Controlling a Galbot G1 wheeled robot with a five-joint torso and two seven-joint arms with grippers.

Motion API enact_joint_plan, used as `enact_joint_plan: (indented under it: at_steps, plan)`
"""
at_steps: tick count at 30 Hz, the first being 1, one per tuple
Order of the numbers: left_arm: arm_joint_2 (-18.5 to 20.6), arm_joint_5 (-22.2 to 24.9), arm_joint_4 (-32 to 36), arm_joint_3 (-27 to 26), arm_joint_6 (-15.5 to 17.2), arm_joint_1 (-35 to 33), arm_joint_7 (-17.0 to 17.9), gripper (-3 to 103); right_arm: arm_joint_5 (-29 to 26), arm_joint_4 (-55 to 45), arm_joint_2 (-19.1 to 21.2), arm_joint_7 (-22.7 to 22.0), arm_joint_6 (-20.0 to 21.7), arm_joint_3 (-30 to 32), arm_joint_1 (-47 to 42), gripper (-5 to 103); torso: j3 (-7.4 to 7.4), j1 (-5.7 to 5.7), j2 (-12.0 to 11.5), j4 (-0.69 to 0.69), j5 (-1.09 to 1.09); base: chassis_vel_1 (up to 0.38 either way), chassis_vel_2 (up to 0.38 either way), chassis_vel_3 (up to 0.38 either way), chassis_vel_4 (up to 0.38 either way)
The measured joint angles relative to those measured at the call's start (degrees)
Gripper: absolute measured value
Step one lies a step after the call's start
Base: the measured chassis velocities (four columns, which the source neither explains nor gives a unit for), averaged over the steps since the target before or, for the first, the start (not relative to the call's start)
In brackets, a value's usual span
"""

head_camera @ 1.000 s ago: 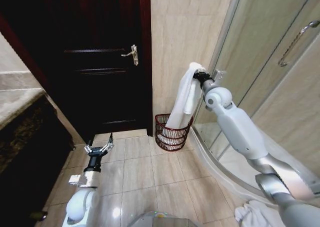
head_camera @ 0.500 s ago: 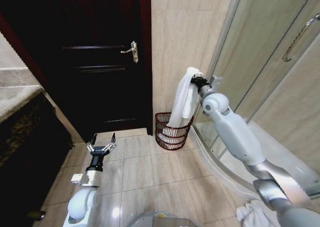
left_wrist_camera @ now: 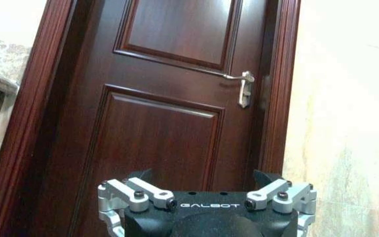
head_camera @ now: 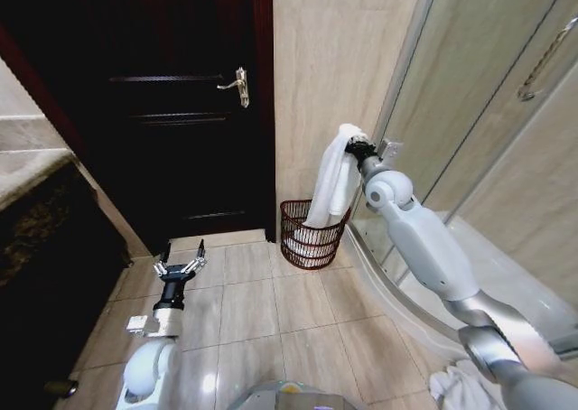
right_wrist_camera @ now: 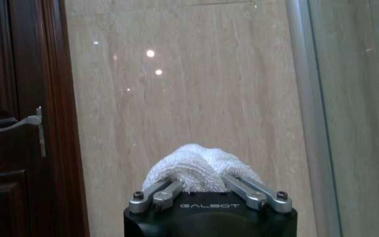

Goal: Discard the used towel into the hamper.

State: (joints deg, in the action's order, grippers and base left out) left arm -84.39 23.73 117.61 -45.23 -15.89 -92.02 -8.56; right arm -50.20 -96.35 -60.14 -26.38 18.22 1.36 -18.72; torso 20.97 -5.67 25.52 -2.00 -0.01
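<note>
Right gripper (head_camera: 353,145): clamping the white towel (head_camera: 330,177), holding it up above the hamper.
Hamper (head_camera: 310,235): standing on the far floor by the wall; the towel's lower end is hanging inside.
Left gripper (head_camera: 181,260): fingers spread, idling low at left.

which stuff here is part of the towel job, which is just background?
Job:
towel, hanging down into the hamper
hamper, on the floor by the wall
right gripper, shut on the towel's top

Background:
left gripper, open, low over the floor
door
shower glass
second towel on the floor
</note>
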Motion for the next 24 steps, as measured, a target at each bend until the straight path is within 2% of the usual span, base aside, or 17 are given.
enact_joint_plan:
  at_steps: [12,24]
  plan:
    - [0.04,0.17,1.03,-0.83,-1.24,-1.61,-1.25,100,-0.02,-0.33,-0.05,0.42,-0.80,0.40,-1.96,8,0.06,-0.05,0.14,0.00,0.01,-0.009,0.009,0.006,-0.010]
    - [-0.27,0.08,0.91,-0.96,-1.84,-1.74,-1.71,100,0.16,-0.75,-1.22,-0.07,-0.73,0.02,-2.75,8,0.22,-0.17,0.39,-0.01,0.00,-0.095,0.100,0.101,-0.103]
